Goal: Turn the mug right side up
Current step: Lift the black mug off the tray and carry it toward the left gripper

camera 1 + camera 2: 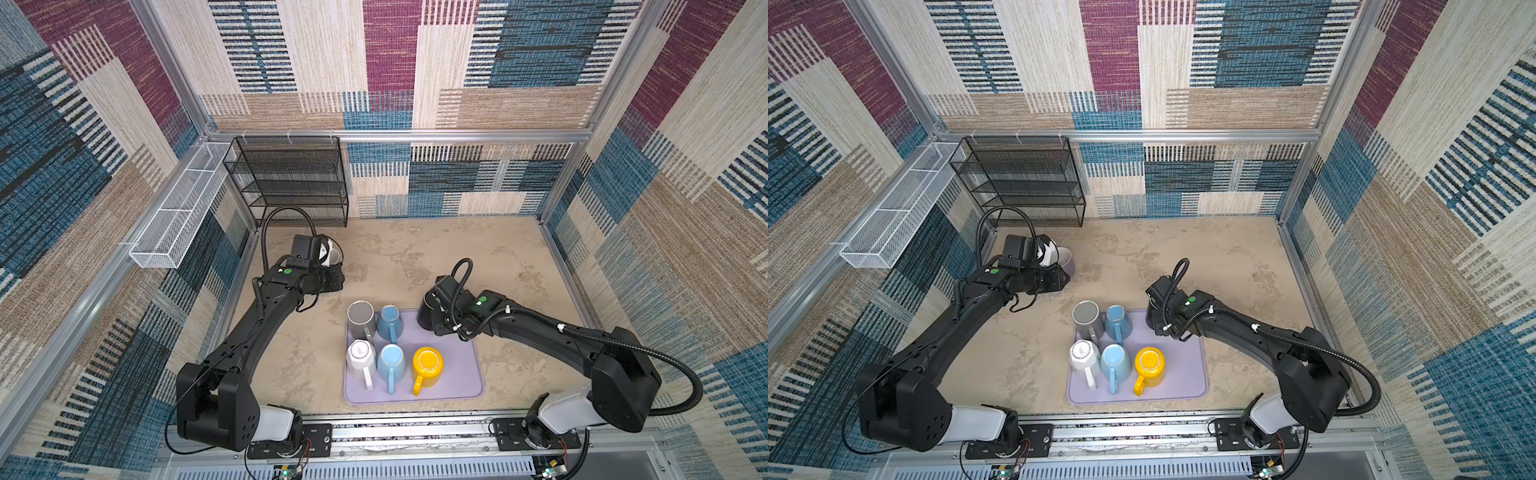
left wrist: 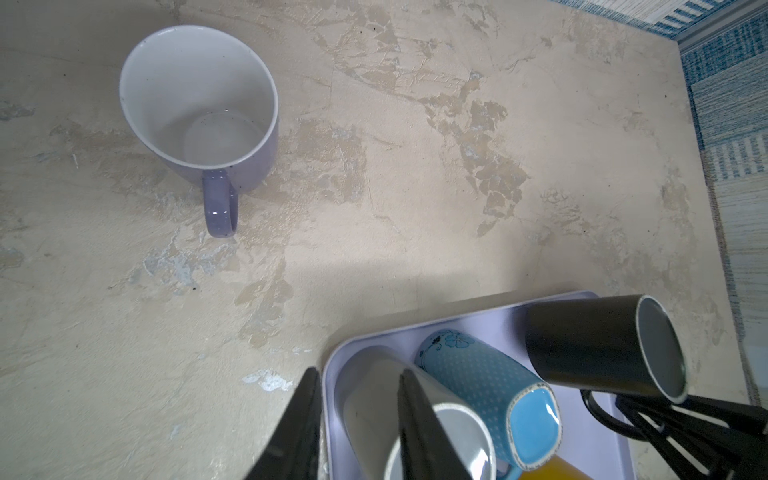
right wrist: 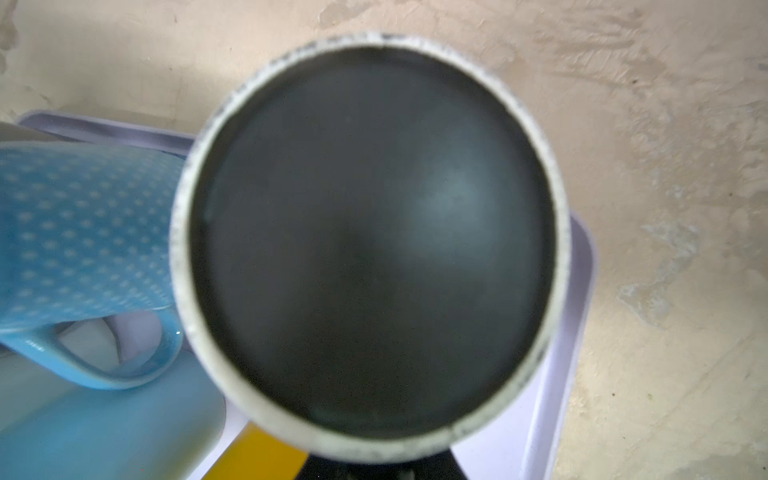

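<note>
Tabletop [image 1: 457, 257], well apart from tray [image 1: 457, 374]: purple mug [image 2: 199, 104] done, upright.
Pinching inverted black mug [image 2: 582, 340] by handle [image 2: 589, 405] with right jaws; left jaws ajar, empty.

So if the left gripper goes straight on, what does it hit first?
The left gripper likely meets the grey mug at the tray's near corner, or bare table before it; depth is unclear.

In the right wrist view, the black mug [image 3: 374, 241] is blurred, its handle is hidden behind its base, and the yellow mug [image 3: 266, 457] is cut off at the edge. In both top views, the purple mug [image 1: 334, 257] [image 1: 1065, 257] at the far left is largely hidden by the left wrist camera [image 1: 305, 248].
</note>
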